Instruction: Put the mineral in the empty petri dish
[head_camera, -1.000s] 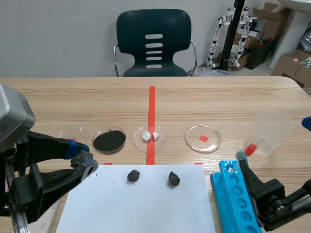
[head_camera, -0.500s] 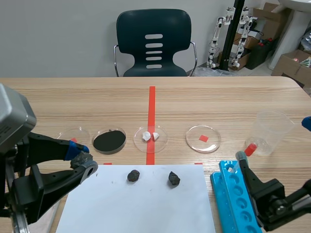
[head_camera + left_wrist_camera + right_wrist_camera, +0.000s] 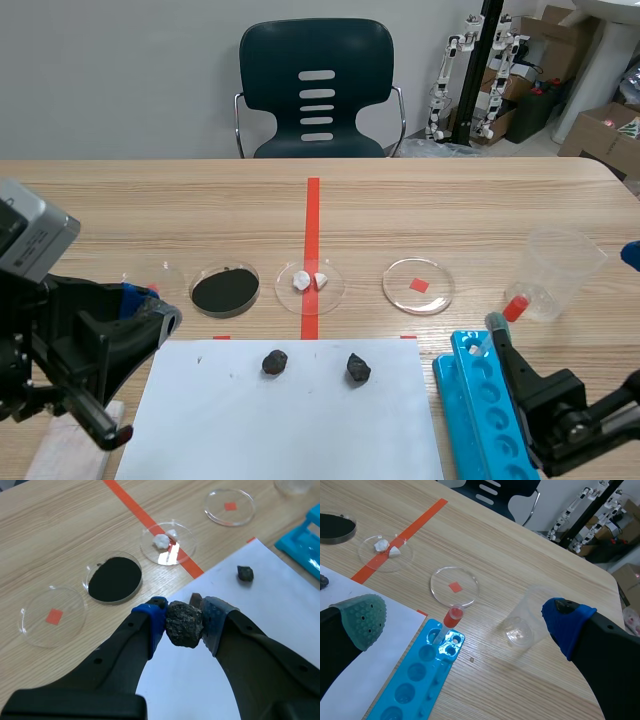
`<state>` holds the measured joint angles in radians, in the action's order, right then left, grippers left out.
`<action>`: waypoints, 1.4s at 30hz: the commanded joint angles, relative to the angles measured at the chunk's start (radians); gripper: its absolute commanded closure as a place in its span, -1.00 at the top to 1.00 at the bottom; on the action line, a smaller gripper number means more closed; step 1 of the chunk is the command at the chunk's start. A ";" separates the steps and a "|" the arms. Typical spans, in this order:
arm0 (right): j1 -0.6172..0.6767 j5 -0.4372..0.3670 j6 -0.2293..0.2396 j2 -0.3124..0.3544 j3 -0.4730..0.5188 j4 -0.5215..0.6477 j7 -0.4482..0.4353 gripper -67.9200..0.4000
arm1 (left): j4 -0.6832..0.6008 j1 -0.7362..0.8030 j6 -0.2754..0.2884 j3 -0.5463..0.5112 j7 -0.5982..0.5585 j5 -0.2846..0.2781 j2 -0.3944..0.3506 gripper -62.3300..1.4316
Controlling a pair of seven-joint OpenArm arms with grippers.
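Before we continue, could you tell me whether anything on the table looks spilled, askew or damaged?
Nothing stands out. The left gripper holds one mineral, the black powder is all inside its dish, and the white pieces are in theirs. Only a few dark specks mark the paper.

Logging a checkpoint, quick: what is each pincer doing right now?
Left pincer: closed on a dark rock.
Right pincer: open, holding nothing.

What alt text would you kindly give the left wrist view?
The left pincer grips a dark, rough mineral by the edge of a white paper. Ahead lie an empty petri dish, a dish of black powder and a dish holding white pieces.
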<state>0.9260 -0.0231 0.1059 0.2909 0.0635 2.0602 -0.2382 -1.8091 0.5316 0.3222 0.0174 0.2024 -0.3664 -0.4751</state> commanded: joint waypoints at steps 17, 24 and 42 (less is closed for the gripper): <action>-0.002 -0.006 -0.004 0.000 0.003 0.018 -0.015 1.00 | 0.349 -0.486 -0.193 0.059 0.178 -0.054 0.159 -0.51; -0.002 -0.006 -0.004 0.000 0.003 0.018 -0.015 1.00 | 0.510 -0.668 -0.257 0.063 0.309 -0.033 0.192 -0.51; -0.002 -0.006 -0.003 0.000 0.003 0.018 -0.015 1.00 | 0.959 -0.917 -0.257 0.063 0.340 -0.006 0.231 -0.51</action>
<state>0.9264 -0.0231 0.1059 0.2909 0.0635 2.0602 -0.2382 -0.8356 -0.3672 0.0635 0.0849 0.5564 -0.3710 -0.2382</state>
